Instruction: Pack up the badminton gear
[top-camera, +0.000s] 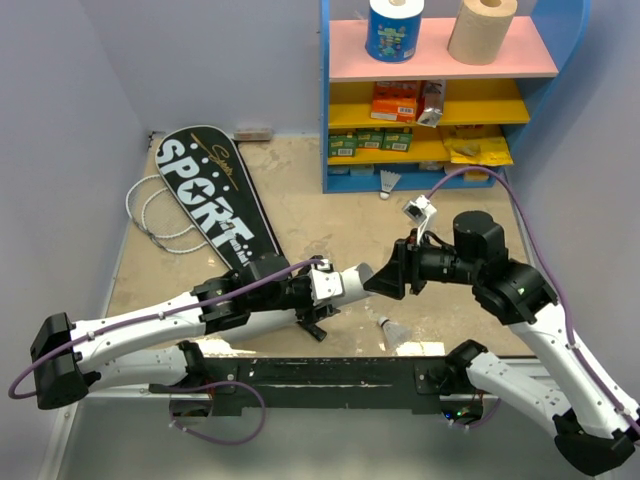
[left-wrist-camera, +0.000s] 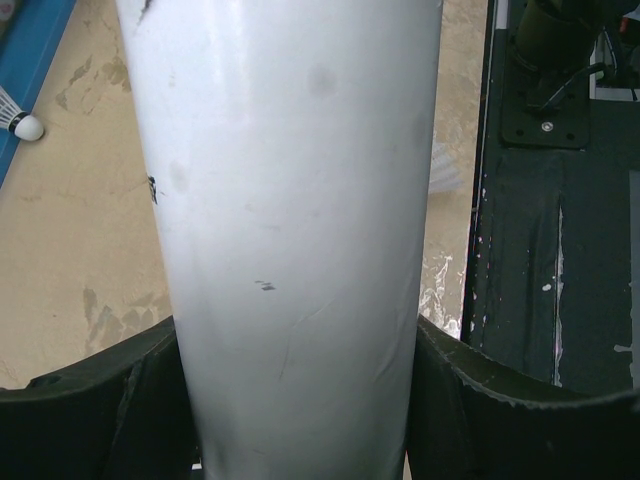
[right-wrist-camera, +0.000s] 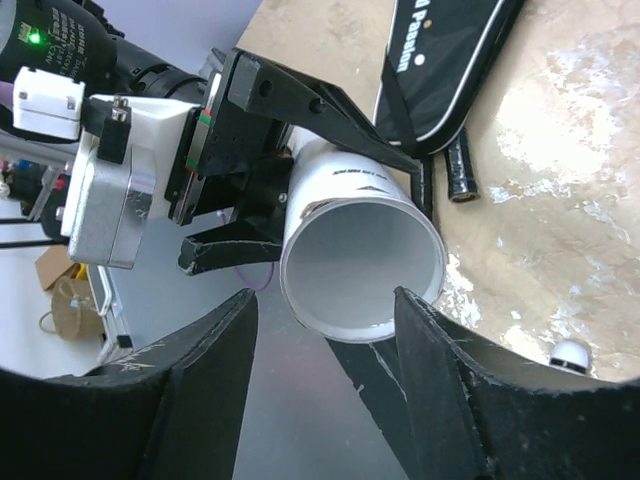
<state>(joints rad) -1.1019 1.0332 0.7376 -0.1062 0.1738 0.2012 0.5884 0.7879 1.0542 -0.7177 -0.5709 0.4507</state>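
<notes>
My left gripper (top-camera: 335, 285) is shut on the long white tube (top-camera: 350, 282) and holds it level above the table, open mouth to the right. The tube fills the left wrist view (left-wrist-camera: 290, 220) between my fingers (left-wrist-camera: 520, 410). My right gripper (top-camera: 377, 283) is open and empty, right at the tube's mouth (right-wrist-camera: 362, 265), its fingers (right-wrist-camera: 200, 390) spread narrower than the rim. The black "SPORT" cover (top-camera: 215, 200) lies at the back left beside a looped white cord (top-camera: 158, 215). One shuttlecock (top-camera: 392, 332) lies near the front edge, another (top-camera: 390, 183) by the shelf.
A blue shelf unit (top-camera: 455, 95) stands at the back right with paper rolls (top-camera: 482, 30), orange boxes and yellow packets. The black base rail (top-camera: 330, 372) runs along the near edge. A black racket handle (right-wrist-camera: 462, 170) pokes out from under the cover.
</notes>
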